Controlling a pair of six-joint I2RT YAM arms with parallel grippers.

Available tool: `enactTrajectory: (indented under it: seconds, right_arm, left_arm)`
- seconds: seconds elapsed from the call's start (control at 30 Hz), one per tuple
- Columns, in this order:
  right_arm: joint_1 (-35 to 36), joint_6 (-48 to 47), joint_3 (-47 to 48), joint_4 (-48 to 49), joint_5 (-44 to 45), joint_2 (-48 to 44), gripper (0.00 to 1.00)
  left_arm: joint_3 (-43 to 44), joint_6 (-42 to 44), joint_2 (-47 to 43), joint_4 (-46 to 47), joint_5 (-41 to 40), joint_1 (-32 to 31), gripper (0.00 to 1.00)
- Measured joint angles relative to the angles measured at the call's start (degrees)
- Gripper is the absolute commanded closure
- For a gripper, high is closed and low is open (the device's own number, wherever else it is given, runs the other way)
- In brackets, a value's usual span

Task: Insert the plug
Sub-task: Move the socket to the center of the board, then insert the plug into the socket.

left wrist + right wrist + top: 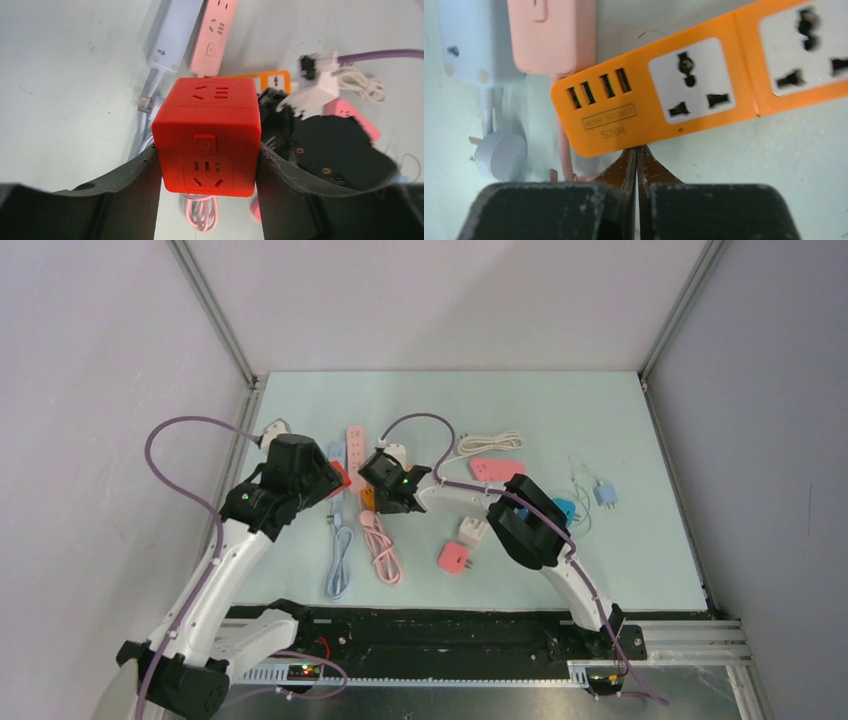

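- A pale-blue round plug (499,155) is noted lying on the desk (774,165), free of both arms. It sits just beside a pink cable (561,145) and near the USB end of the orange power strip (659,105).
- A pale cord is seen running from the plug up to the pale-blue strip (466,40). A pink strip (551,35) lies alongside that.
- The right fingers (624,170) are pressed fully together with nothing between them. Their tips are set at the orange strip's near edge (contact not confirmed).
- A red cube socket (206,142) is clamped on two opposite sides by the left fingers (130,195), its power button facing the wrist camera.
- A pink adapter (454,558) and a white adapter (473,531) are recorded further right, untouched.
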Motion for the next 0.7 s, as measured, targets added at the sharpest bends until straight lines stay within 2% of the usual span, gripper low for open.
enactTrajectory:
  seconds: [0.13, 0.3, 0.5, 0.7]
  right_arm:
    - [-1.6, 1.7, 0.0, -0.2, 0.7, -0.5, 0.99]
    - [-5.3, 1.8, -11.9, 0.7, -3.1, -12.0, 0.95]
    - [-14.4, 0.0, -19.2, -1.0, -8.7, -28.5, 0.92]
    - [-19.0, -2.0, -27.5, -6.0, -9.0, -36.7, 0.88]
  left_arm:
    - [0.0, 1.5, 4.7, 0.0, 2.8, 0.0, 1.00]
    - [0.9, 2.1, 10.5, -0.3, 6.0, 0.0, 1.00]
    - [8.3, 2.4, 19.7, -0.6, 9.7, 0.0, 1.00]
    - [17.6, 1.6, 32.3, -0.5, 16.2, 0.0, 1.00]
